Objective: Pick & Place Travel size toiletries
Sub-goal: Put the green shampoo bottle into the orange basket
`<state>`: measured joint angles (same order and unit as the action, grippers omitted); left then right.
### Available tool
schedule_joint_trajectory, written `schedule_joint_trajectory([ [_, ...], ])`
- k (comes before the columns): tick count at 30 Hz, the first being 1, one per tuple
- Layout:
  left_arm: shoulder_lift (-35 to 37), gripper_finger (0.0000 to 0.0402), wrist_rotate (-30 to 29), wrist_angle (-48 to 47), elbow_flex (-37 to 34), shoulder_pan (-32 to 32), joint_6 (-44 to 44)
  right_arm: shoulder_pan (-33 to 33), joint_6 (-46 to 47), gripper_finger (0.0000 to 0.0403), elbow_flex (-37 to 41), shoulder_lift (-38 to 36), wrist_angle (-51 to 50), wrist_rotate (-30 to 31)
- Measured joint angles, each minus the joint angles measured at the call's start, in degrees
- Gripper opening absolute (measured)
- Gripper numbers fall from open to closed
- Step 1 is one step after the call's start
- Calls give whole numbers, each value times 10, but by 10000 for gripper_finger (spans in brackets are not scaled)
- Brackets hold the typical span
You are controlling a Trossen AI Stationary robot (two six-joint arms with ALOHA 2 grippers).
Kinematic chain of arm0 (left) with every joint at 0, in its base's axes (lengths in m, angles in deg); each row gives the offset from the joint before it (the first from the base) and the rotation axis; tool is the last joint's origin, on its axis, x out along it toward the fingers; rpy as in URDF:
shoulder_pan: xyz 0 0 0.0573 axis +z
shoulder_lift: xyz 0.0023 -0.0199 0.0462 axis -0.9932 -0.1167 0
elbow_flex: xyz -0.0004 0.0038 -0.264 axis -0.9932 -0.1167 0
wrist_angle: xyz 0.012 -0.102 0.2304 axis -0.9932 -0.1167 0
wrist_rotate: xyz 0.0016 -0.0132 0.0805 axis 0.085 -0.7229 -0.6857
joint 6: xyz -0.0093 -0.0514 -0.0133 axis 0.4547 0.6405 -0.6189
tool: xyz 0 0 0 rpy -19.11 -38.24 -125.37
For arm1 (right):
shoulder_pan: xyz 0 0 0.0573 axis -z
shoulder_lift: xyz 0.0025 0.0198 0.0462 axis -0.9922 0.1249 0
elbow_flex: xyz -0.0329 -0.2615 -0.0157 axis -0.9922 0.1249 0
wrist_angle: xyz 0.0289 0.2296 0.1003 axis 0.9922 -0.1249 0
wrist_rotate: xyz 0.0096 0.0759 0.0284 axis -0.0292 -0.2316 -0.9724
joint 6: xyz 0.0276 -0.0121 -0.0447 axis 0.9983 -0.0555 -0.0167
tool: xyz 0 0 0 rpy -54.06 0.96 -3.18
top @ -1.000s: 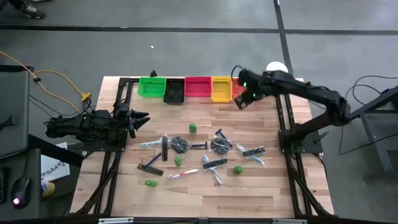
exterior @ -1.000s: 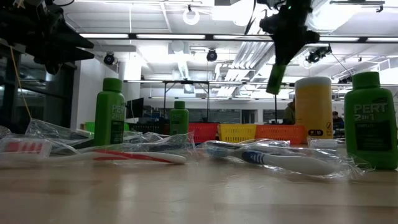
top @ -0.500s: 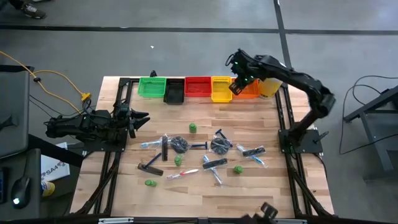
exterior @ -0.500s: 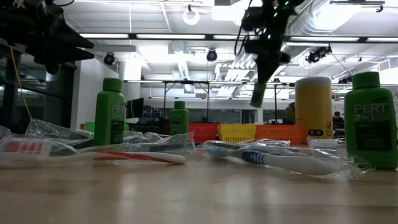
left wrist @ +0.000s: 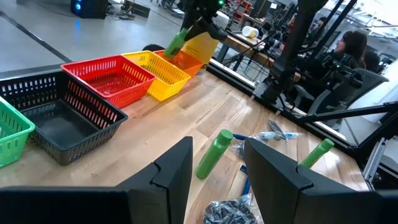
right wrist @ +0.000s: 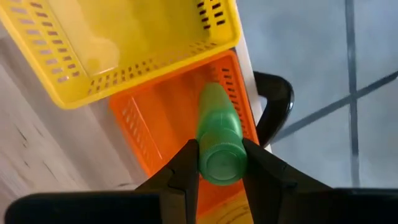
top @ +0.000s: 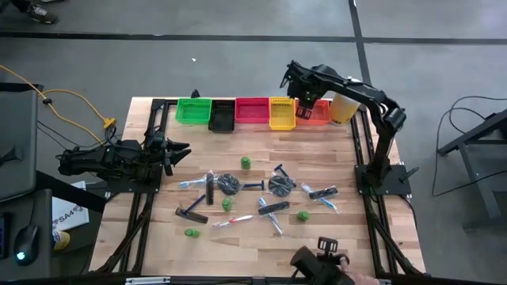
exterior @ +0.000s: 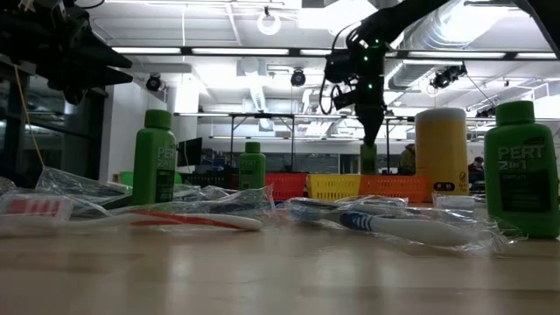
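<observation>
My right gripper point(top: 304, 104) hangs over the orange bin point(top: 318, 117) at the table's far edge, shut on a little green bottle point(right wrist: 219, 134). That bottle also shows in the low view point(exterior: 368, 159). More toiletries lie mid-table: green bottles point(top: 245, 162), black combs point(top: 190, 212), dark discs point(top: 230, 184), toothbrushes point(top: 234, 222) and clear-wrapped pieces point(top: 323, 193). My left gripper point(left wrist: 217, 171) waits open at the table's left edge, holding nothing. My right gripper pinches the green bottle between its two fingers, on opposite sides near the round end that faces the wrist camera point(right wrist: 221, 163). The fingers come steeply from above and lie along the bottle. It hangs nearly upright below them, clear of the orange bin.
Green point(top: 193, 111), black point(top: 223, 117), red point(top: 252, 111) and yellow point(top: 282, 113) bins stand in a row along the far edge, left of the orange one. A pale-yellow cylinder point(top: 344, 107) stands right of it. A dark object point(top: 321, 260) shows past the near edge.
My right gripper has swung toward the far edge and left, over the orange bin, and sunk. Its wrist has rolled, and the green bottle has gone from slanting to nearly upright, lower than before.
</observation>
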<state>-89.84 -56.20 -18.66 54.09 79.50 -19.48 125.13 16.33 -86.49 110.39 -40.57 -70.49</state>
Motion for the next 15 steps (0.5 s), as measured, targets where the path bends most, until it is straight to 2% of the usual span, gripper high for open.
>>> schedule_joint_trajectory([
  [7,0,147,0,0,0,0,0,33,-117,86,0,3,17,-92],
  [15,0,147,0,0,0,0,0,53,-214,86,0,12,40,-95],
])
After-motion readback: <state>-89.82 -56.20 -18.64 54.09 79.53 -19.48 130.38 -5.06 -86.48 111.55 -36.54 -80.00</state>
